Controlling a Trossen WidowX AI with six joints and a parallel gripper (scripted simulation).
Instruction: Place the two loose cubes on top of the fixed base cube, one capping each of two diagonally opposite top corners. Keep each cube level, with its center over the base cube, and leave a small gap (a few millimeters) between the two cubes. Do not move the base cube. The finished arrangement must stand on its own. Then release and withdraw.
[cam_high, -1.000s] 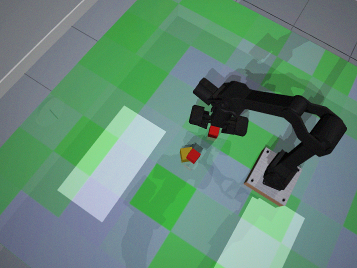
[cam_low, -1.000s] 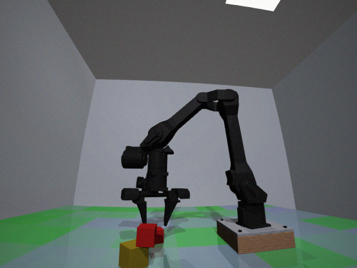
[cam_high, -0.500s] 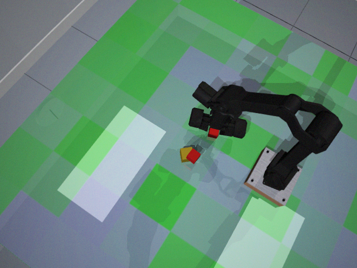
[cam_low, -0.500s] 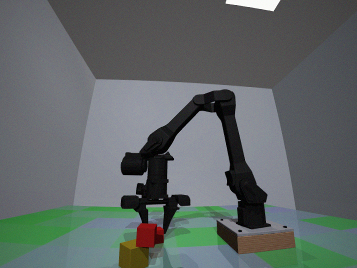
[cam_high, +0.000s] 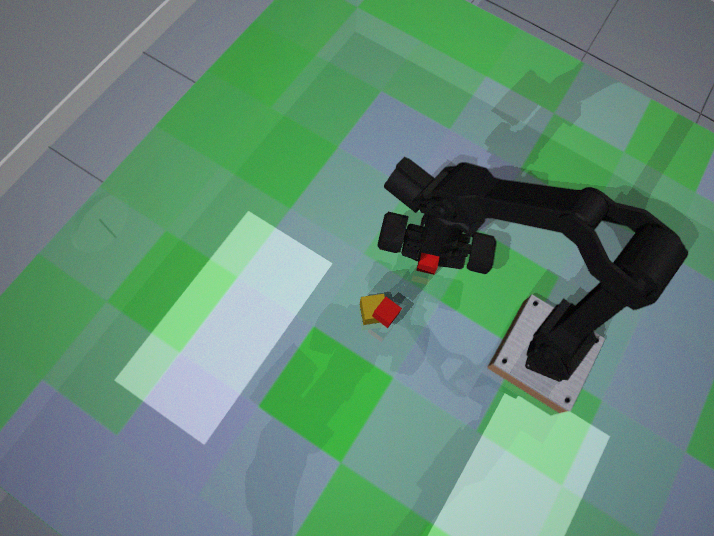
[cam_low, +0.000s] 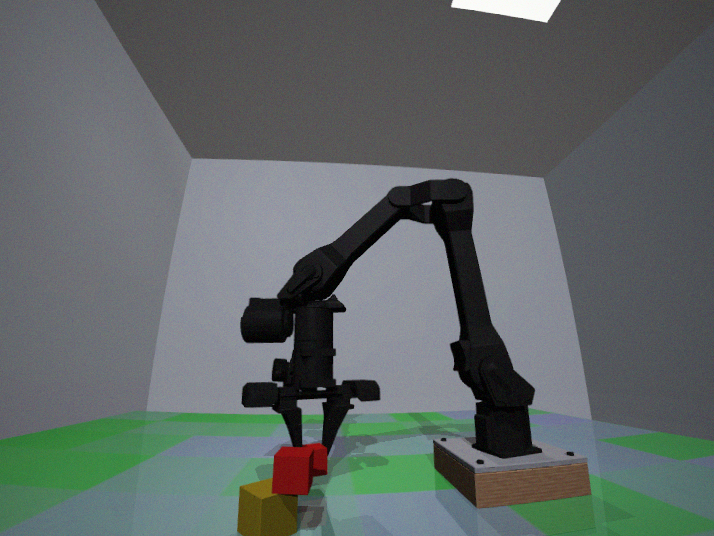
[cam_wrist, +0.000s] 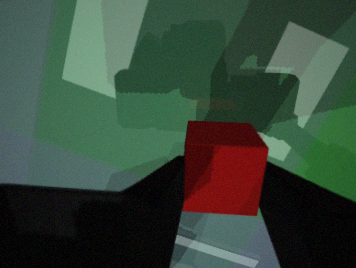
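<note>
The yellow base cube (cam_high: 369, 308) (cam_low: 256, 512) stands on the floor. One red cube (cam_high: 386, 312) (cam_low: 291, 471) sits level on its top, over one corner and overhanging it. My gripper (cam_low: 313, 449) (cam_wrist: 219, 166) points down and is shut on the other red cube (cam_high: 427, 263) (cam_low: 320, 461) (cam_wrist: 227, 185), with one finger on each side of it. The held cube is a little above the floor, apart from the base cube, and looks about level. In the exterior view the cube on the base partly hides it. The base cube is not visible in the wrist view.
The arm's mounting plate (cam_high: 517, 346) (cam_low: 455, 452) stands on the floor to the right of the cubes. The floor (cam_high: 322, 398) has green and blue-grey squares, with bright light patches, shadows and faint reflections. The arm arches between its mount and the gripper.
</note>
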